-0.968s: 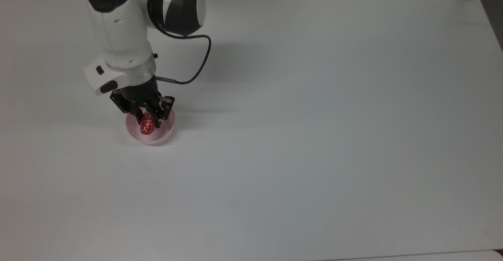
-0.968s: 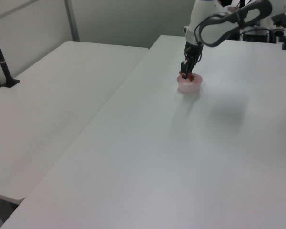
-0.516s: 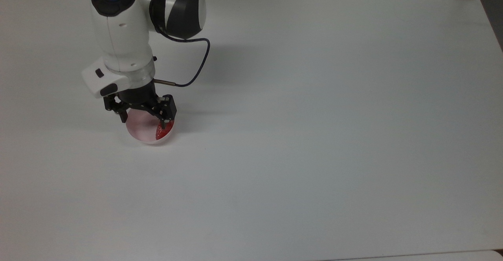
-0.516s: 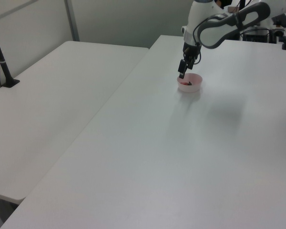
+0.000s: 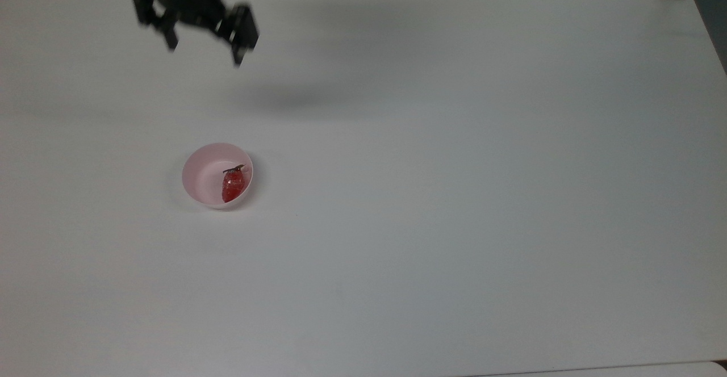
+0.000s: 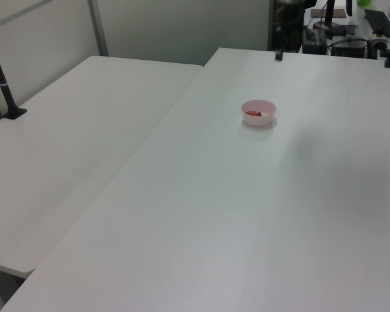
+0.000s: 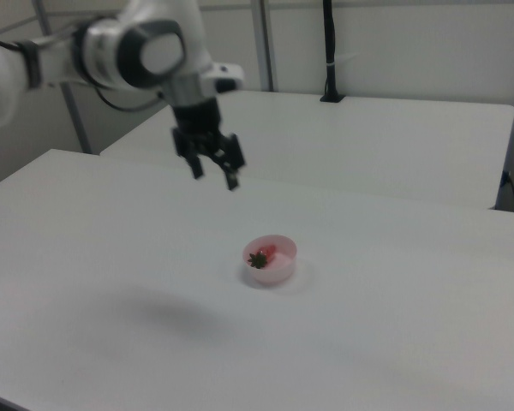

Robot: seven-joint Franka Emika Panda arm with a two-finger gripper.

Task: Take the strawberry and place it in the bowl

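— Top view first: where is the strawberry [image 5: 233, 185] now?

— It lies inside the bowl [image 5: 204, 167], against the wall on the top view's right, leafy end toward the tabletop's far edge. A second ago it hung between the fingers just over the bowl; half a second ago the fingers had parted and it had dropped in.

— And the hand [image 5: 203, 47]?

— It has pulled up and away toward the far edge of the tabletop [image 5: 454, 195], fingers spread wide and holding nothing. The right view shows the hand [image 7: 212, 171] high above the surface, well apart from the bowl [image 7: 278, 270], with the strawberry [image 7: 263, 255] resting in it.

— So what does that mean for the task?

— By the look of it the placing is done: the fruit is released and settled, and the arm is clearing out.

— Anything hard to make out?

— The top view cuts the arm off at the picture's upper edge, so little more than the fingers shows there. In the left view the bowl [image 6: 259, 112] is small, the strawberry [image 6: 252, 114] only a red fleck inside, and the hand cannot be made out with any certainty.
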